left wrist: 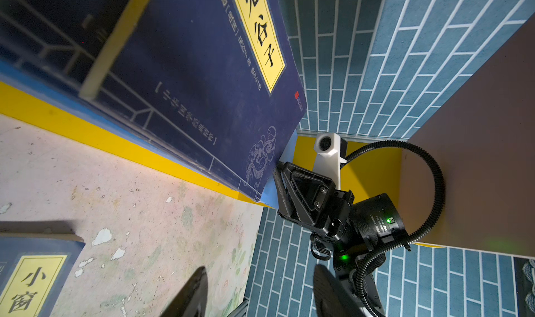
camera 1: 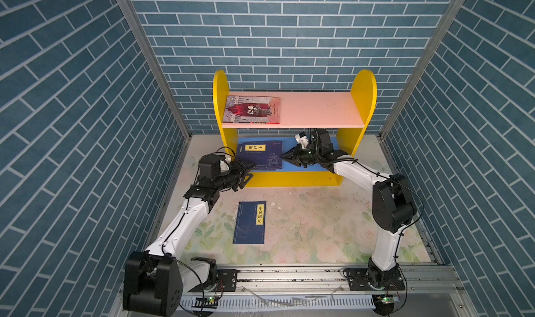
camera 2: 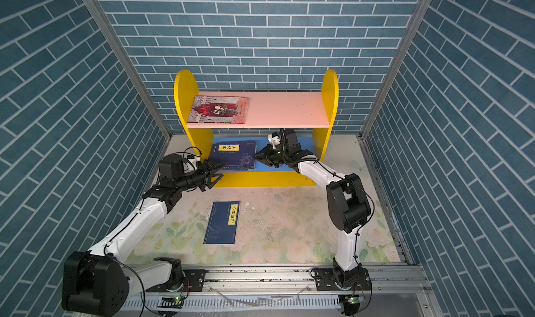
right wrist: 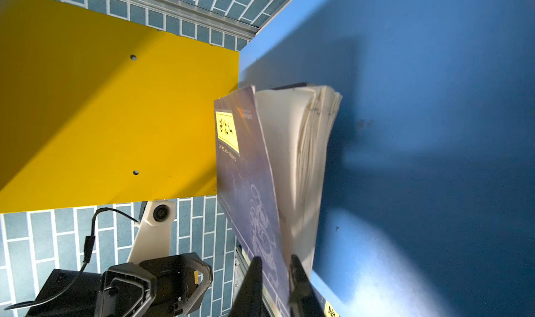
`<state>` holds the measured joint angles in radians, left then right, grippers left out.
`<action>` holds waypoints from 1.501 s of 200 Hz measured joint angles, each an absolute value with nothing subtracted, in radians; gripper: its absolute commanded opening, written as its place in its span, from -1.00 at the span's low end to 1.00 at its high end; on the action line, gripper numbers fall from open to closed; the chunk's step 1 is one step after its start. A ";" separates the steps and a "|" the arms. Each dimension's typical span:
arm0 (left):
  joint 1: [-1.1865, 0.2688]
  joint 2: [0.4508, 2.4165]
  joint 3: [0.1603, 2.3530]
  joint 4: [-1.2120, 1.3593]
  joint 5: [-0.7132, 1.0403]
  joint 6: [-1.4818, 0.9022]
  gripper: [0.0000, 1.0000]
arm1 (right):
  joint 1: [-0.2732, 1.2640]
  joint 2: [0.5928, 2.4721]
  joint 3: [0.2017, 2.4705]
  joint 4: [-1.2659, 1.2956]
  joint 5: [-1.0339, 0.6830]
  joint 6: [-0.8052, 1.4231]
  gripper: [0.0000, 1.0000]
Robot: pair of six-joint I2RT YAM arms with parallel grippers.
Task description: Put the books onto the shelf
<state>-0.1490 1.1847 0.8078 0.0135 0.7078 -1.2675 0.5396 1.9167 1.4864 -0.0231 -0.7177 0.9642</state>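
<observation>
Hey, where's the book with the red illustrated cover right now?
In both top views the red book lies flat on the pink upper board of the shelf, at its left end beside the yellow side panel.

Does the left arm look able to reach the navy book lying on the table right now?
Probably yes: the left claw is open and empty, and only table lies between it and the navy book.

From high at the front, both top views give us the whole table (camera 1: 304, 214), facing the shelf (camera 1: 318, 110) and rear wall (camera 1: 289, 26). Our left wrist camera (right wrist: 160, 212) and right wrist camera (left wrist: 327, 144) sit close at the lower board (right wrist: 405, 98), facing each other across the top navy book (left wrist: 188, 84), which both share.
</observation>
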 measured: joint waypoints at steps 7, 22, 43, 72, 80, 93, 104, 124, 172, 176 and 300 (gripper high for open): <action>-0.149 1.185 0.808 0.014 0.708 -1.268 0.20 | 0.540 1.917 1.487 -0.023 -0.719 0.964 -0.66; -0.149 1.185 0.808 0.014 0.708 -1.268 0.20 | 0.542 1.917 1.487 -0.023 -0.720 0.964 -0.66; -0.149 1.185 0.808 0.015 0.708 -1.268 0.20 | 0.543 1.917 1.488 -0.023 -0.722 0.964 -0.67; -0.149 1.185 0.808 0.020 0.708 -1.269 0.20 | 0.543 1.919 1.492 -0.023 -0.723 0.964 -0.68; -0.149 1.185 0.808 0.020 0.708 -1.269 0.20 | 0.543 1.921 1.493 -0.023 -0.723 0.964 -0.69; -0.149 1.185 0.808 0.020 0.708 -1.271 0.20 | 0.543 1.923 1.497 -0.026 -0.723 0.964 -0.64; -0.149 1.185 0.807 0.021 0.709 -1.272 0.20 | 0.543 1.927 1.503 -0.029 -0.722 0.966 -0.53; -0.149 1.185 0.807 0.021 0.709 -1.272 0.20 | 0.543 1.931 1.511 -0.036 -0.720 0.965 -0.37; -0.149 1.185 0.807 0.021 0.709 -1.272 0.20 | 0.545 1.930 1.514 -0.081 -0.678 0.937 -0.30; -0.149 1.185 0.807 0.021 0.710 -1.272 0.20 | 0.545 1.930 1.514 -0.085 -0.674 0.935 -0.30; -0.149 1.185 0.807 0.021 0.712 -1.277 0.20 | 0.563 1.926 1.516 -0.103 -0.676 0.919 -0.72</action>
